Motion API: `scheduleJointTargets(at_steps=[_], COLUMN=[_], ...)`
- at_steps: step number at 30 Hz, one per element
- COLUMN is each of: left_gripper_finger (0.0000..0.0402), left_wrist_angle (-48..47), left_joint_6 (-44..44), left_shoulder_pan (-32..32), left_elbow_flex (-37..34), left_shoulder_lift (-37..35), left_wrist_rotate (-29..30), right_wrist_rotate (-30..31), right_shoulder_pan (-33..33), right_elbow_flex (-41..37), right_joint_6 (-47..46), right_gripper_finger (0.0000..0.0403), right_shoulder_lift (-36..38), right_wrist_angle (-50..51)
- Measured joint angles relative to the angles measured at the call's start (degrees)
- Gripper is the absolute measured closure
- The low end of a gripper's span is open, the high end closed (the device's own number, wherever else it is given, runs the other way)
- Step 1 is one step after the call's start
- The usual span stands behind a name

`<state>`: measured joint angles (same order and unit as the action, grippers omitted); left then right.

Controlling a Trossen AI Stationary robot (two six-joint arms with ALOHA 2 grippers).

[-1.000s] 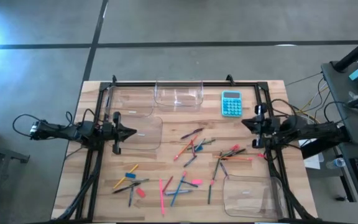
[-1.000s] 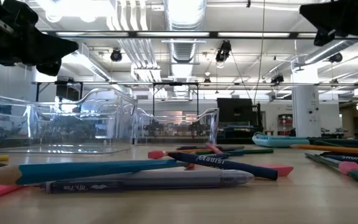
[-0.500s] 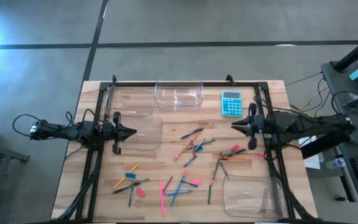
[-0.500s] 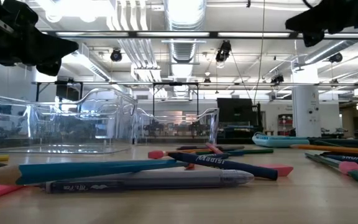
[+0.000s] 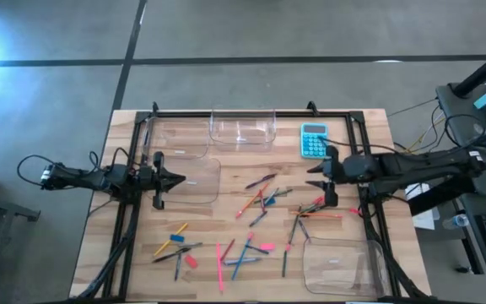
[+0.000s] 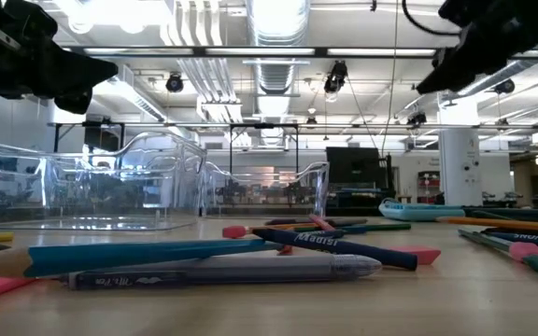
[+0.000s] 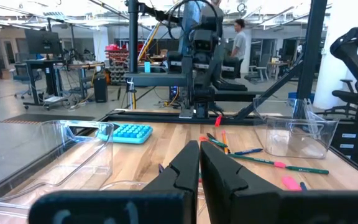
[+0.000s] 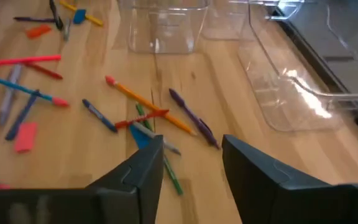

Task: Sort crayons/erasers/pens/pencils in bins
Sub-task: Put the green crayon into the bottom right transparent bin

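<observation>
The right gripper [image 5: 319,180] has moved in from the counter's right edge toward the middle and now hangs above the wood just below the turquoise calculator [image 5: 313,140], and its fingers [image 8: 252,167], pressed together a second ago, are now spread with nothing between them. The left gripper [image 5: 180,179] has not moved: it sits at the left side over a shallow bin [image 5: 202,182], fingers pressed together and empty.

The counter [image 5: 201,219] is light wooden planks inside a black frame, on a grey concrete floor. Three bins [image 5: 241,127] sit along the far and left sides and a fourth [image 5: 342,265] at the near right corner. Pens, pencils and crayons [image 5: 259,203] lie scattered across the middle and near half. The erasers lie among them: a pink one [image 5: 191,262] and a blue one [image 5: 178,227] at the near left, another pink one [image 5: 267,247] near the centre.

The low view shows a large hall with ceiling ducts and lamps [image 6: 334,79], which the high view cannot see. The left wrist view shows a person [image 7: 238,38] standing far behind the counter. The right wrist view looks down on an orange pencil [image 8: 148,104] and a purple pen [image 8: 191,121] just ahead of its fingers.
</observation>
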<state>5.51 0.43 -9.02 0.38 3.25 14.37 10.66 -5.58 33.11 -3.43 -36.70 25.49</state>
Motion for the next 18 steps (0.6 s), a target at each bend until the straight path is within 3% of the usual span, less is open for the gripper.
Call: scheduleJointTargets(at_steps=[7, 13, 18], left_gripper_finger=[0.0400, 0.0400, 0.0400], left_wrist_angle=[0.1, 2.3, 9.7], left_joint_6=[0.0, -0.2, -3.0], left_shoulder_pan=[0.0, 0.0, 0.0], left_elbow_flex=[0.0, 0.0, 0.0], left_shoulder_lift=[0.0, 0.0, 0.0], left_wrist_rotate=[0.0, 0.0, -0.2], right_wrist_rotate=[-0.6, -5.3, -6.2], right_shoulder_pan=[0.0, 0.0, 0.0], right_elbow_flex=[5.4, 5.5, 5.3], right_joint_6=[-4.8, -7.2, -7.2], right_gripper_finger=[0.0252, 0.0250, 0.0250], right_shoulder_lift=[-4.9, -9.9, -15.1], right_wrist_angle=[16.1, 16.7, 16.6])
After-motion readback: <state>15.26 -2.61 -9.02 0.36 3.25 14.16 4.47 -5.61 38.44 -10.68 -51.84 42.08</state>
